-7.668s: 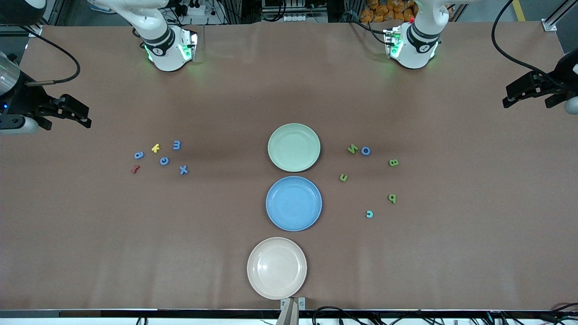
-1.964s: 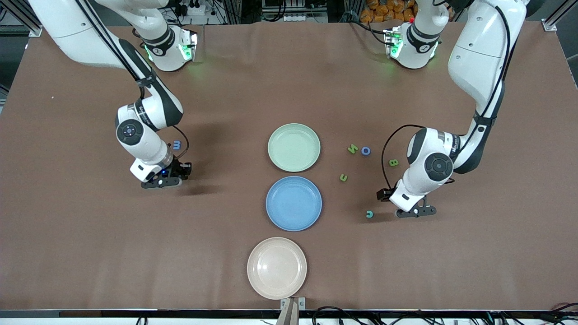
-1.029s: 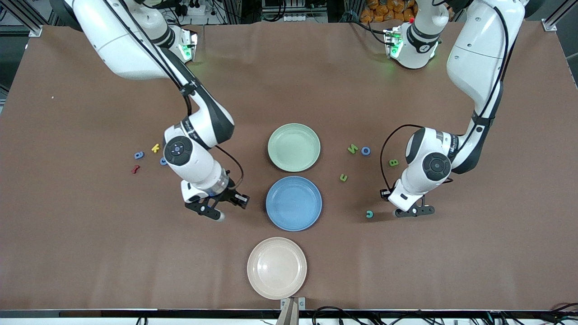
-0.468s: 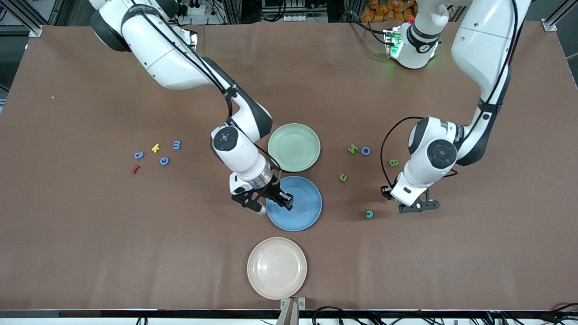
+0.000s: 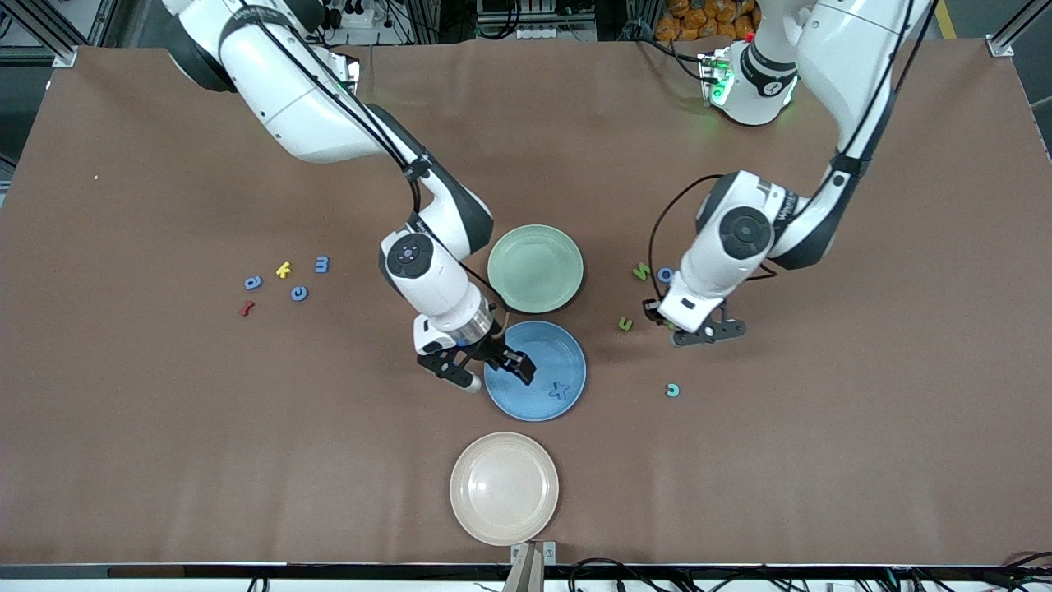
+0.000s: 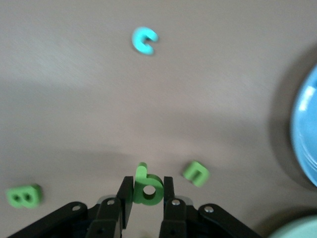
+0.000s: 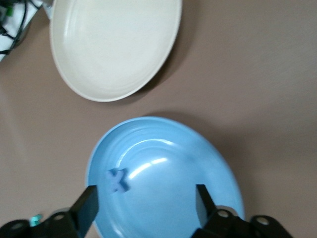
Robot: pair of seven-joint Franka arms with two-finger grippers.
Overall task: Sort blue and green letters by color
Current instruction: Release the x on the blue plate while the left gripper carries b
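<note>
My right gripper (image 5: 495,374) hangs open over the blue plate (image 5: 546,345), at the rim toward the right arm's end. A blue letter x (image 5: 560,390) lies loose in that plate, also seen as the x (image 7: 117,180) between the right gripper's (image 7: 146,203) spread fingers. My left gripper (image 6: 147,198) is shut on a green letter b (image 6: 147,187); in the front view the left gripper (image 5: 708,331) is over the bare table beside a green n (image 5: 625,324). The green plate (image 5: 535,269) holds nothing.
Blue letters (image 5: 299,293), a yellow k (image 5: 283,269) and a dark red letter (image 5: 246,308) lie toward the right arm's end. A green N (image 5: 641,270), blue o (image 5: 666,275), teal c (image 5: 672,390) and green B (image 6: 24,196) lie near the left arm. A cream plate (image 5: 504,488) sits nearest the camera.
My right gripper opened and the blue x dropped into the blue plate. My left gripper rose with the green b and moved toward the green plate.
</note>
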